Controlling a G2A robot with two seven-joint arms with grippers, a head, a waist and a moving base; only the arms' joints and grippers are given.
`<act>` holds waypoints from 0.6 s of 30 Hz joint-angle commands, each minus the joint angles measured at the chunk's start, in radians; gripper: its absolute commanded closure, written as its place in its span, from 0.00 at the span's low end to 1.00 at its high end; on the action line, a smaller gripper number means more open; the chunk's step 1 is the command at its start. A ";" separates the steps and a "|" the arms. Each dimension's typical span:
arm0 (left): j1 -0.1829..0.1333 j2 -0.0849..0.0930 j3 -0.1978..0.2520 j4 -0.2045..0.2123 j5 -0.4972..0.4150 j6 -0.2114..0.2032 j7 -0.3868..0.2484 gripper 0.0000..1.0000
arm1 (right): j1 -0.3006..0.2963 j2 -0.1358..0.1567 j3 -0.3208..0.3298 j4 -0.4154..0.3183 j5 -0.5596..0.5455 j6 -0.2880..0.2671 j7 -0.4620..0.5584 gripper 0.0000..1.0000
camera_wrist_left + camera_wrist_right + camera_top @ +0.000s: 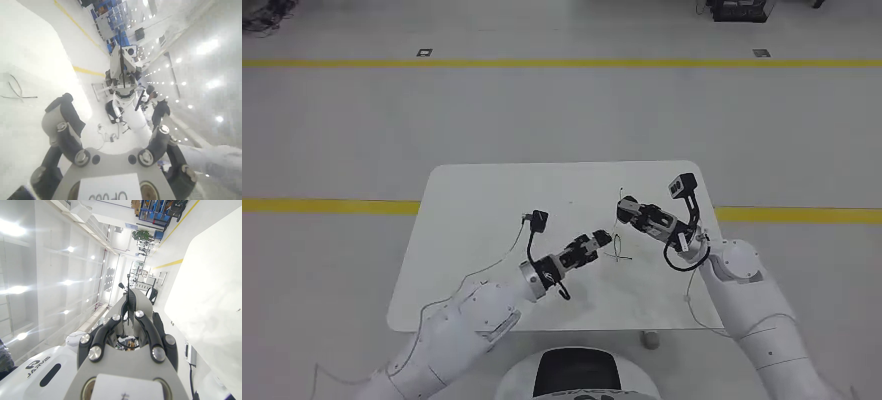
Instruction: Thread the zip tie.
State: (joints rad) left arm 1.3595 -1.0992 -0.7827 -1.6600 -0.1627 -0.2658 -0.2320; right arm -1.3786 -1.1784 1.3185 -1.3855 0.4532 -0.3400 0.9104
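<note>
- At right of centre in the top view, the right gripper (627, 209) is clamped on a black zip tie (128, 283). The strip stands out beyond its fingertips, above the white table (492, 200).
- The left gripper (594, 242), just below and to the left in that frame, has its jaws spread wide and empty, facing its partner.
- Loose ties (617, 248) lie crossed on the table, just below the gap between the two grippers.
- Whether the held tie's free end is the head or the tail is too fine to make out.
- The step in hand looks like the approach to the held tie. The left gripper should pinch the free end close to its tip, keep the strip straight and untwisted, and line it up squarely with the head's slot before pushing.
</note>
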 commanded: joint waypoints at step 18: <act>0.001 -0.031 -0.035 0.067 -0.645 -0.003 -0.221 0.00 | -0.054 -0.014 0.039 -0.135 -0.140 0.000 -0.091 1.00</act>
State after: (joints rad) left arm 1.3656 -1.1291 -0.8168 -1.6058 -0.7791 -0.2773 -0.4386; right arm -1.4305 -1.1905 1.3532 -1.5177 0.3164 -0.3400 0.8189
